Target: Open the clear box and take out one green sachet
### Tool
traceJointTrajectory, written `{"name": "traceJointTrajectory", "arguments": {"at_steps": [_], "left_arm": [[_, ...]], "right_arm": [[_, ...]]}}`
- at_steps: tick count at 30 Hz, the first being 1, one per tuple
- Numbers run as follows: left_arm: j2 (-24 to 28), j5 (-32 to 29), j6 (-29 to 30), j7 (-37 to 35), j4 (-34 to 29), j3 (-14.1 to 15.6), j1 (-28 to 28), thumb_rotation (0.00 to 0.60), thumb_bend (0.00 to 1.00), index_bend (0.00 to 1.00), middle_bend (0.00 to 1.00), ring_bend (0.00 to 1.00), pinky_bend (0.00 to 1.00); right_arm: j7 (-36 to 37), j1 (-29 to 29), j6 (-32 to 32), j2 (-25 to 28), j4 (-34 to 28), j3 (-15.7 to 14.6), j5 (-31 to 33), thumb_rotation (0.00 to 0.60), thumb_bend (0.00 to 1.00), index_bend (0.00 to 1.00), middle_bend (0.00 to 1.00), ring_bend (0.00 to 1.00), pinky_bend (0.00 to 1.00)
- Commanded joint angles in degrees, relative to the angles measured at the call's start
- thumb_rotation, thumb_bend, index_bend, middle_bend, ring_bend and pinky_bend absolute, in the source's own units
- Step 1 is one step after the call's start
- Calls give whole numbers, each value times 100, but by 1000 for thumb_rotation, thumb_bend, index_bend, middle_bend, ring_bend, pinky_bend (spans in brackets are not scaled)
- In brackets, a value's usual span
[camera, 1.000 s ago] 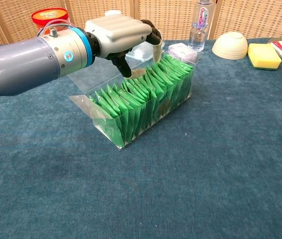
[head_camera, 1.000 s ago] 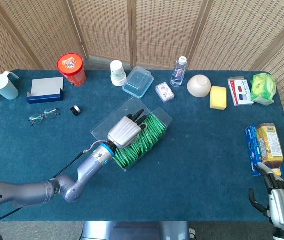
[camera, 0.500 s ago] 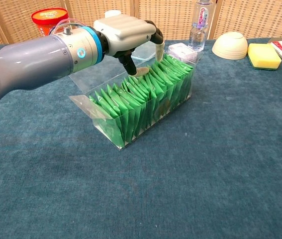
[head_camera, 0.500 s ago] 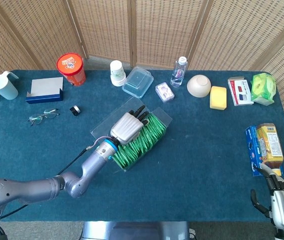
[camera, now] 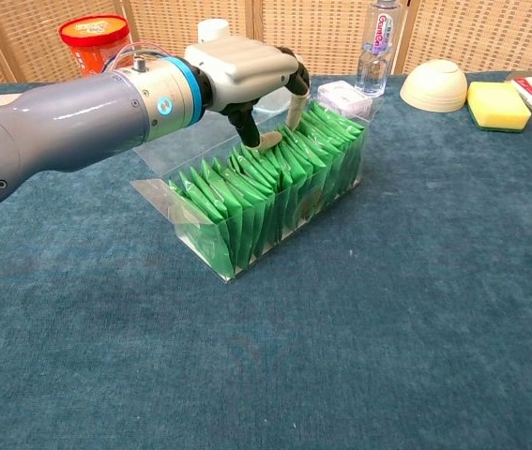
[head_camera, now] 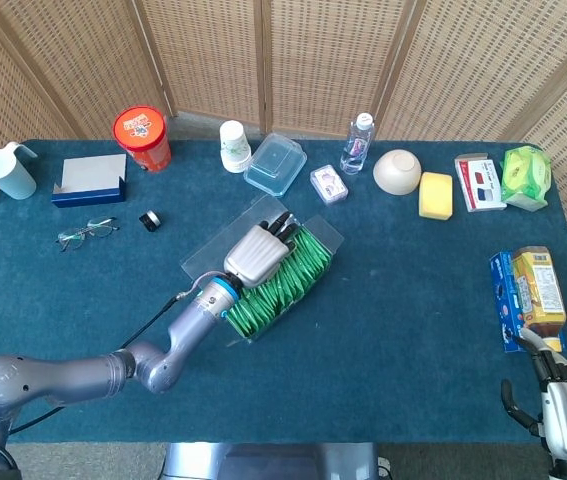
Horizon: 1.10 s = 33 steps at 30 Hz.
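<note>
The clear box [camera: 336, 192] lies diagonally at mid-table, its lid [head_camera: 213, 248] folded flat to its left. A packed row of green sachets [camera: 270, 183] stands upright inside the clear box [head_camera: 315, 268]. My left hand [camera: 245, 67] hovers over the far half of the row, thumb and fingertips [camera: 271, 139] pointing down onto the sachet tops with a gap between them. No sachet is lifted out. In the head view my left hand [head_camera: 258, 250] covers the middle of the box. My right hand [head_camera: 561, 412] hovers at the near right edge, fingers apart, holding nothing.
Along the back stand a red tub [head_camera: 142, 137], paper cup [head_camera: 234, 146], clear food container [head_camera: 275, 163], water bottle [head_camera: 357, 143], bowl [head_camera: 397, 171] and yellow sponge [head_camera: 435, 195]. Glasses [head_camera: 87, 232] lie at left. Snack boxes [head_camera: 528, 295] sit above my right hand.
My left hand has slid a little further along the row toward the box's far end, and its fingertips have dropped lower onto the sachet tops. The right hand is still.
</note>
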Motion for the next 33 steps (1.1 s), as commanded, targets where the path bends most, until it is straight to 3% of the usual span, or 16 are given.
{"name": "traceJointTrajectory", "arguments": {"at_steps": [1, 12, 33], "left_arm": [[-27, -25, -9, 11, 15, -2, -31, 599, 355, 438, 158, 46, 322], [-25, 9, 152, -28, -7, 10, -15, 600, 354, 532, 206, 62, 322], [392, 707, 822, -803, -569, -52, 346, 600, 349, 562, 233, 81, 322]], "right_arm": [[10, -11, 10, -5, 1, 2, 8, 600, 474, 170, 173, 181, 238], [29, -26, 30, -10, 9, 2, -13, 600, 475, 170, 173, 181, 238], [-20, 13, 49, -19, -25, 32, -102, 600, 475, 166, 173, 181, 238]]}}
